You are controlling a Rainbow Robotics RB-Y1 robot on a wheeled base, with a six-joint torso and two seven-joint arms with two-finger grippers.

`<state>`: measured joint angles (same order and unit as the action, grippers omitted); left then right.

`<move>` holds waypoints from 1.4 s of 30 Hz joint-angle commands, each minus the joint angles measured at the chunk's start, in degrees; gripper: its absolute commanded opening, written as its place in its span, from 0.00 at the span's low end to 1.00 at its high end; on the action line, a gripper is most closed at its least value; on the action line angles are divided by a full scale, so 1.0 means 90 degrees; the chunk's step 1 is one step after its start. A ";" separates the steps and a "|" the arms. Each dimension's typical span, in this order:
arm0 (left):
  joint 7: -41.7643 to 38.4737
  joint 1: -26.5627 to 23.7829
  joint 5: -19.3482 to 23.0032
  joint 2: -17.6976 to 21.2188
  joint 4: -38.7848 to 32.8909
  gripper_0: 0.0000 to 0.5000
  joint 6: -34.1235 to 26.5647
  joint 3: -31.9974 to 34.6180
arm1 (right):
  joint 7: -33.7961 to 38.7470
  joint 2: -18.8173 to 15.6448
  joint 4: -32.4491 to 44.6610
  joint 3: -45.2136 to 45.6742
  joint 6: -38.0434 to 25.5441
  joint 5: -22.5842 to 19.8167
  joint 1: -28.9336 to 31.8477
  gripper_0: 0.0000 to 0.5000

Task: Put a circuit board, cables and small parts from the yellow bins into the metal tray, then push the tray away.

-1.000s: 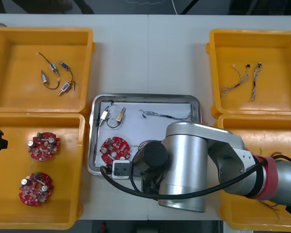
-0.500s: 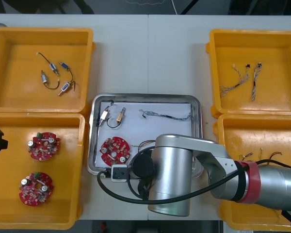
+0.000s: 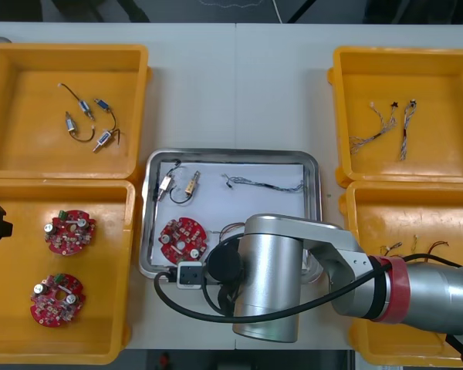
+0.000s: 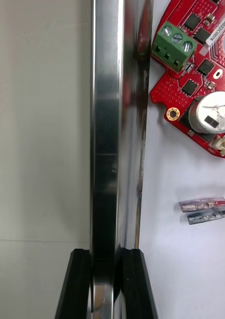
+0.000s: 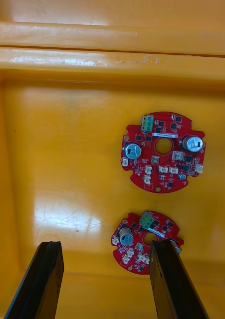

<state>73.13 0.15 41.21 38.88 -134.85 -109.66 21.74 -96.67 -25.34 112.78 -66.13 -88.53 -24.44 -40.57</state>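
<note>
Table first: a light flat table (image 3: 239, 85) carries four yellow plastic bins, the far left bin (image 3: 23, 146) and near left bin (image 3: 100, 324) on my left, the far right bin (image 3: 447, 85) and near right bin (image 3: 401, 212) on my right. Across the near edge lies my right arm (image 3: 270, 285), thick and silver with a red band. It covers the near right part of the rectangular metal tray (image 3: 231, 154), which sits between the bins and is white inside.

My right gripper (image 4: 105, 256) is clamped on the tray's near rim. One black finger is on the table side and the other inside, with the shiny wall pinched between them. My left gripper (image 5: 105, 246) hangs over the near left bin, its fingers wide apart and holding nothing.

Two round red circuit boards lie apart in that bin, the farther bin board (image 3: 69, 232) and the nearer bin board (image 3: 56, 299). A third, the tray board (image 3: 183, 238), lies by the tray's left wall, near my right fingers. A twisted blue and white cable (image 3: 266, 185) stretches along the tray's far side. Two small metal parts (image 3: 191, 185) on a black cable (image 3: 177, 198) lie towards its far left corner. Two clear cable ends (image 4: 204, 209), one with a red wire, lie just beside the tray board.

Loose metal parts (image 3: 89, 123) on black leads lie in the far left bin, thin twisted cables (image 3: 390, 123) in the far right bin, and red and yellow cables (image 3: 413, 247) in the near right bin.
</note>
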 commanded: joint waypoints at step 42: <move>0.0615 0.0149 0.0050 0.0260 -0.0202 1.00 -0.0038 -0.0072 | 0.0136 -0.0183 -0.0724 0.0200 0.0169 -0.0136 -0.1888 0.00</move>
<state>73.13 0.16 41.22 38.89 -134.85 -109.66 21.74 -96.66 -28.07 106.94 -66.22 -87.50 -25.16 -53.90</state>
